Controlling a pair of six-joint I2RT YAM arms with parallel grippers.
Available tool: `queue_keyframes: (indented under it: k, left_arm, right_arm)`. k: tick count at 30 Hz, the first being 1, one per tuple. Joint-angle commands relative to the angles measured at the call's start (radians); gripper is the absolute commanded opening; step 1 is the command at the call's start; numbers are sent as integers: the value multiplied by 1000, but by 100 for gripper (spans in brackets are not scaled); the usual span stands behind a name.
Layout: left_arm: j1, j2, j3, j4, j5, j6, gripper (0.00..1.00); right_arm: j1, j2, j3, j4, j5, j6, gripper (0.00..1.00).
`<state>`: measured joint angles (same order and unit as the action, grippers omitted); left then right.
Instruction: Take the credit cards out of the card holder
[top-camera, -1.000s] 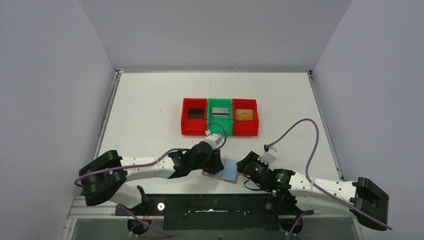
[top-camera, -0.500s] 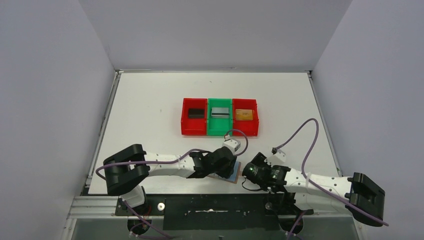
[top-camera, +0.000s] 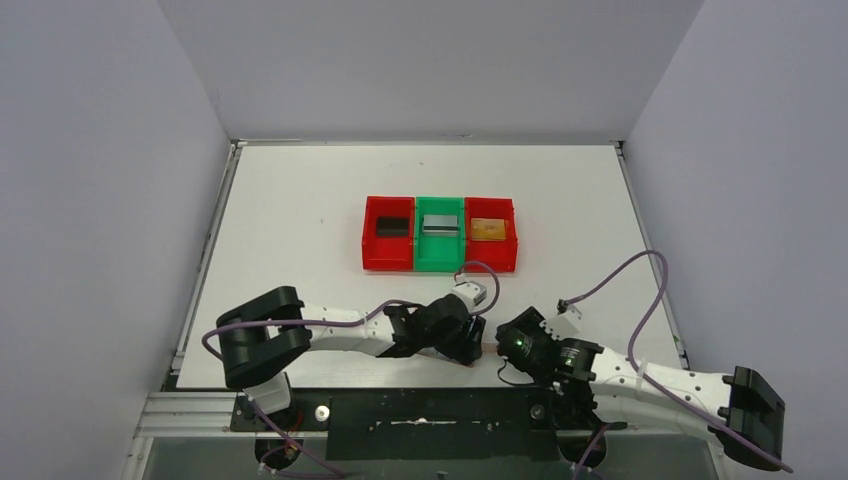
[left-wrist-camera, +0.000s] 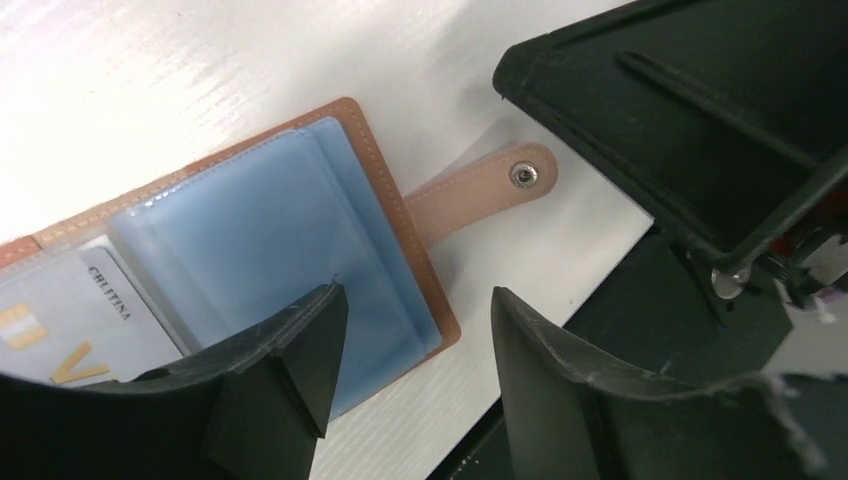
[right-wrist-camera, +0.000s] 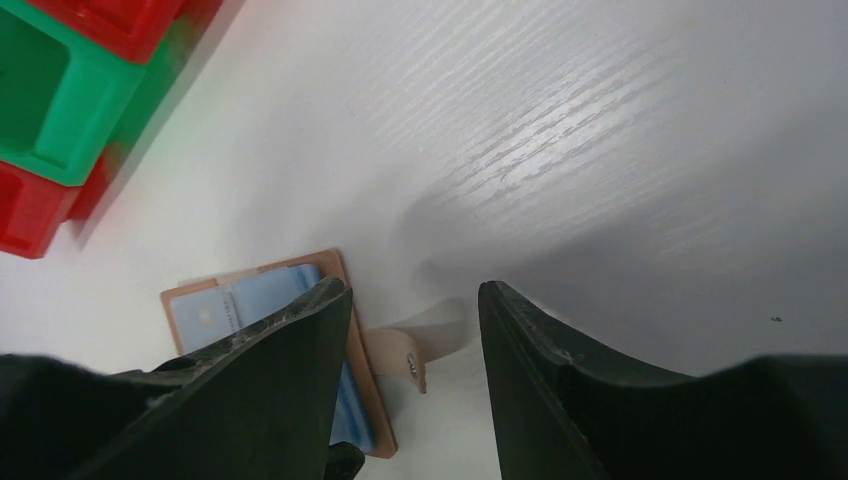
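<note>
White tabletop (top-camera: 300, 200) carries the card holder (left-wrist-camera: 300, 230), lying open near the front edge with its blue pockets up and its strap tab (left-wrist-camera: 480, 185) pointing toward the right gripper (right-wrist-camera: 415, 350). The left gripper (left-wrist-camera: 410, 370) hovers over the holder's tab-side edge, jaws apart and empty. The right gripper's jaws also stand apart, holding nothing, just beside the tab. One pale credit card (left-wrist-camera: 70, 320) sits in a pocket.

1. I work in a robotics lab test cell: plain pale walls (top-camera: 430, 60) box in a white bench (top-camera: 300, 180) on its left, right and far sides.
2. My left arm (top-camera: 340, 335) and right arm (top-camera: 660, 385) are mounted on a metal frame (top-camera: 420, 425) along the near edge.
3. Red and green plastic bins (top-camera: 440, 262) stand in a tidy row mid-bench.
</note>
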<state>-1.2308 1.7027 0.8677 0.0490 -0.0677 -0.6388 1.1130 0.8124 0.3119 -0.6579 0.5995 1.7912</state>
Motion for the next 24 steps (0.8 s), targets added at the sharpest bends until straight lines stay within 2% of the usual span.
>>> queue_keyframes:
  k: [1, 4, 8, 13, 16, 19, 24]
  left_arm:
    - [32, -90, -65, 126, 63, -66, 57]
    - [76, -174, -104, 138, 74, -80, 59]
    - [115, -291, -139, 79, 40, -78, 60]
    - [167, -433, -230, -1, -56, -102, 62]
    - [222, -510, -295, -59, -97, -139, 63]
    - [275, -574, -352, -81, -73, -162, 63]
    - [308, -655, -398, -113, -67, -181, 63]
  right_arm:
    - [-3, -138, -34, 61, 65, -48, 50]
    - [-4, -236, -57, 134, 57, -146, 50]
    - [-4, -334, -74, 263, 22, -307, 47]
    - [-5, -349, -60, 424, -48, -462, 39]
    - [-6, -261, -37, 538, -111, -522, 37]
    - [-11, -116, 11, 636, -180, -565, 35]
    - [-23, 153, 126, 663, -256, -569, 33]
